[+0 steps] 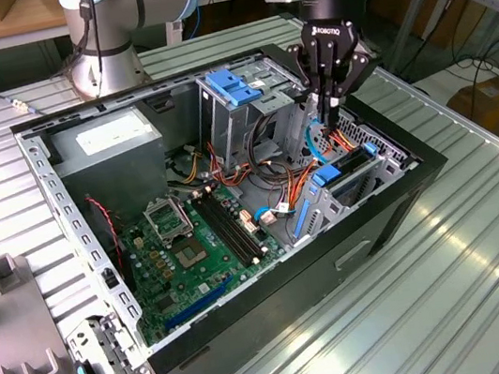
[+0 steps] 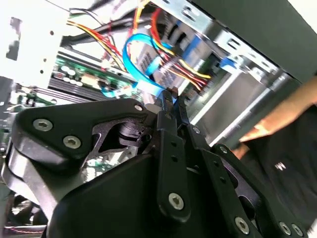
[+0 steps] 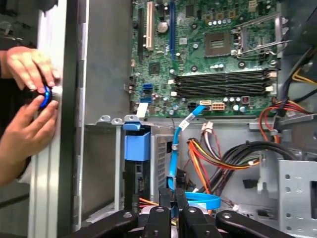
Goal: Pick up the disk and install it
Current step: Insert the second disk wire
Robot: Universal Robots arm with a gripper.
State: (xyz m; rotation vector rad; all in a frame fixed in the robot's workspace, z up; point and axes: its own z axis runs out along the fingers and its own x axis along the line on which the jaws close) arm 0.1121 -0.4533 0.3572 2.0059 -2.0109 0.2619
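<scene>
Already the disk (image 1: 348, 164) stands on edge in the blue-railed bay of the computer case (image 1: 396, 211), at about five o'clock from the gripper (image 1: 328, 116) in the exterior view. The gripper's fingers (image 3: 165, 204) are pressed together, not on the disk, their tips beside a blue cable (image 3: 174, 153) — whether they pinch it I cannot tell.

No legible text, label or number on any surface except "ROBOTIQ" on the gripper
</scene>
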